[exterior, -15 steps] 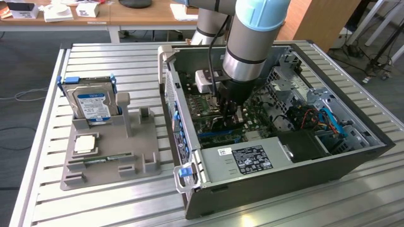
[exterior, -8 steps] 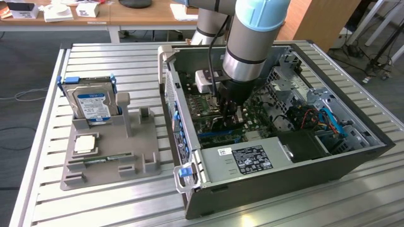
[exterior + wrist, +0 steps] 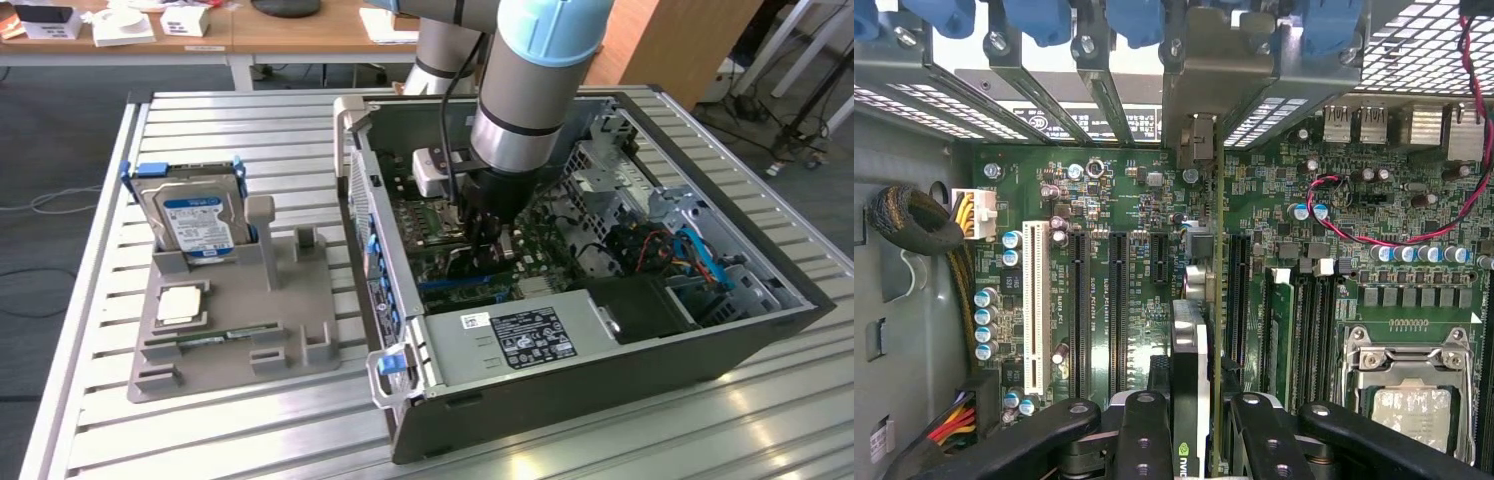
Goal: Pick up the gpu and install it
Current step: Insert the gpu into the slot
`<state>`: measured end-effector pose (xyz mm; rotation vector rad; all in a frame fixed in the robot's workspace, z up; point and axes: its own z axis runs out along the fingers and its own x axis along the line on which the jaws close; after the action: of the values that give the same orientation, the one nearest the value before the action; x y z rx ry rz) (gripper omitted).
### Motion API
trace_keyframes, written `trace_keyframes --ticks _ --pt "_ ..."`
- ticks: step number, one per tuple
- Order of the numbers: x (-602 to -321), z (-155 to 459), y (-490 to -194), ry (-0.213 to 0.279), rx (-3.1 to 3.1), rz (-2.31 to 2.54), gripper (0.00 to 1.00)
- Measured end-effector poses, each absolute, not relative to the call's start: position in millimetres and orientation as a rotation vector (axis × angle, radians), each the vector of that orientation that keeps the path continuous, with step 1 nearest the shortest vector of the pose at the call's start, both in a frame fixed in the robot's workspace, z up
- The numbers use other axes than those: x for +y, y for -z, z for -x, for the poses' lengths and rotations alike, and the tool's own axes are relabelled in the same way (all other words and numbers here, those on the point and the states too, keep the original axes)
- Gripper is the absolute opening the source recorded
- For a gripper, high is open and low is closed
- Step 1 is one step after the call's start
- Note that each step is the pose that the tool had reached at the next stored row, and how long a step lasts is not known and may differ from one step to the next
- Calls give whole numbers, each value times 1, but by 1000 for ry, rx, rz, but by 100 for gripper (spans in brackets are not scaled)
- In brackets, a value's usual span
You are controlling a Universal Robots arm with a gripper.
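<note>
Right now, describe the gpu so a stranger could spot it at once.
Look inside the open computer case on the slatted table, where the gripper reaches down over the green motherboard. The gpu is the thin dark card standing on edge between the gripper's fingers. Unlike the black slots and white slot beside it, it stands above the board.

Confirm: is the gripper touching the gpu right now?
Touching. The wrist view shows the gripper clamped on both faces of the edge-on gpu, with no gap on either side.
</note>
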<state>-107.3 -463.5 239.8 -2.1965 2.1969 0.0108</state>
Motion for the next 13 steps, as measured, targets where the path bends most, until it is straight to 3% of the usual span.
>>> trace_keyframes --ticks 13 --pt "-464 107 -239 -11 2197 2197 28"
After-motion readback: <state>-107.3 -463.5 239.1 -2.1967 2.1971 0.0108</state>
